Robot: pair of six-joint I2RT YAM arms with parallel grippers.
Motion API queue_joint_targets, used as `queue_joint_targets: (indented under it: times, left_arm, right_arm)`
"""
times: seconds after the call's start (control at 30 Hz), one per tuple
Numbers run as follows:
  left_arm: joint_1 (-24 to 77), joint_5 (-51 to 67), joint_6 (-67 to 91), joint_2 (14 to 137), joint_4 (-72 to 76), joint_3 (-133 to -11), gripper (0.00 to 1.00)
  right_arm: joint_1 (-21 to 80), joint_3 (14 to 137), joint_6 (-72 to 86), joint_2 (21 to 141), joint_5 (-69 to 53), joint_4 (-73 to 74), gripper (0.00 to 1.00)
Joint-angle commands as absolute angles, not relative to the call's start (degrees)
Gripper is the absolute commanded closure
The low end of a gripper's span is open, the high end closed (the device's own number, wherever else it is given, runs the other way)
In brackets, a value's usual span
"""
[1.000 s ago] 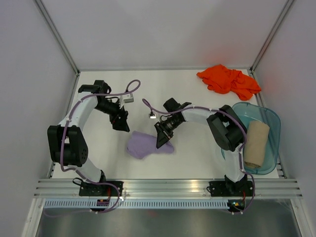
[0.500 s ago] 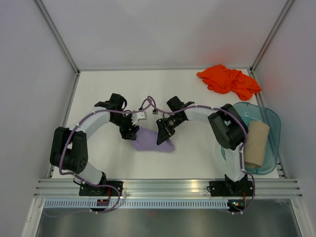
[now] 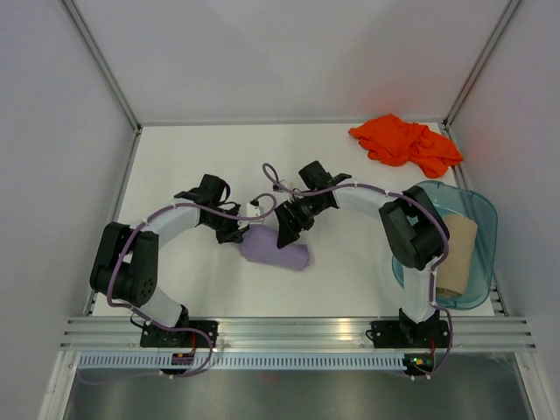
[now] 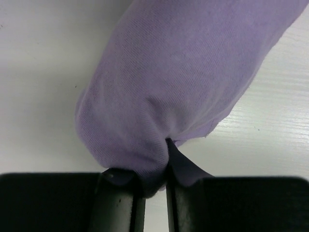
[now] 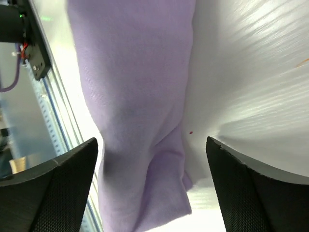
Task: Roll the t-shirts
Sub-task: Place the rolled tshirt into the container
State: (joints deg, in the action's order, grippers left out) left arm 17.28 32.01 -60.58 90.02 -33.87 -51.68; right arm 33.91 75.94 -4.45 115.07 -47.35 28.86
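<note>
**Item 1. Left arm** (image 3: 171,217). Its base is bolted at the near left edge. The elbow is folded close to the base, and the forearm sweeps far and then right across the counter (image 3: 192,157). The wrist is low at the left end of the lavender t-shirt (image 3: 278,252). The left jaws are narrow and pinch a fold of that cloth. In the wrist view the lavender fabric (image 4: 178,72) bunches down into the slit between them.

**Item 2. Right arm** (image 3: 363,199). Its base is at the near right edge, and the elbow is raised over the left rim of the teal tub (image 3: 479,214). The forearm reaches left, with the wrist tilted down at the shirt's far edge. The right jaws are wide and stand one on each side of the shirt (image 5: 135,96), with nothing pinched.

**Item 3. Lavender t-shirt.** A compact oblong bundle on the counter, about centre, lying between the two wrists.

**Item 4. Orange-red t-shirt** (image 3: 404,143). A crumpled heap in the far right corner, well apart from both arms.

**Item 5. Tan t-shirt** (image 3: 460,249). Rolled and lying in the tub at the right edge, partly behind the right arm's elbow.

**Item 6. Surroundings.** The counter is white, with an aluminium rail (image 3: 297,328) along its near edge. Pale grey panel walls stand left, far and right, with metal posts at the far corners.
</note>
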Motion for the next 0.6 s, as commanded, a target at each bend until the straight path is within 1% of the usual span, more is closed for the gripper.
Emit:
queue_joint_targets:
  times: [0.0,0.17,0.23,0.3,0.33,0.37,0.43,0.57]
  left_arm:
    - [17.6,33.0,-63.2,90.4,-31.2,-52.2,0.78]
    - [17.6,32.3,-62.7,90.1,-30.1,-51.7,0.79]
    - [17.6,32.5,-60.6,90.1,-30.1,-52.3,0.77]
    - [17.6,33.0,-59.2,90.1,-30.1,-52.7,0.76]
    - [17.6,33.3,-59.2,90.0,-30.2,-52.6,0.76]
    - [17.6,33.4,-59.2,90.1,-30.2,-52.5,0.75]
    - [17.6,33.7,-58.8,90.1,-30.2,-52.6,0.75]
    - [17.5,34.0,-58.5,90.2,-30.3,-52.6,0.75]
  right_arm:
    - [33.8,77.1,-8.2,109.0,-43.9,25.1,0.02]
    - [34.0,75.3,-7.8,104.1,-38.5,21.4,0.02]
    - [35.8,73.3,-7.7,100.3,-32.1,17.9,0.02]
    - [40.5,67.9,-7.8,95.3,-25.2,13.6,0.02]
    - [42.4,65.5,-7.3,93.8,-18.5,8.3,0.02]
    - [46.0,61.3,-6.3,92.6,-15.8,5.7,0.02]
    - [48.4,59.0,-2.8,91.8,-11.3,0.8,0.02]
    - [53.8,58.6,-3.7,94.4,-6.4,0.4,0.02]
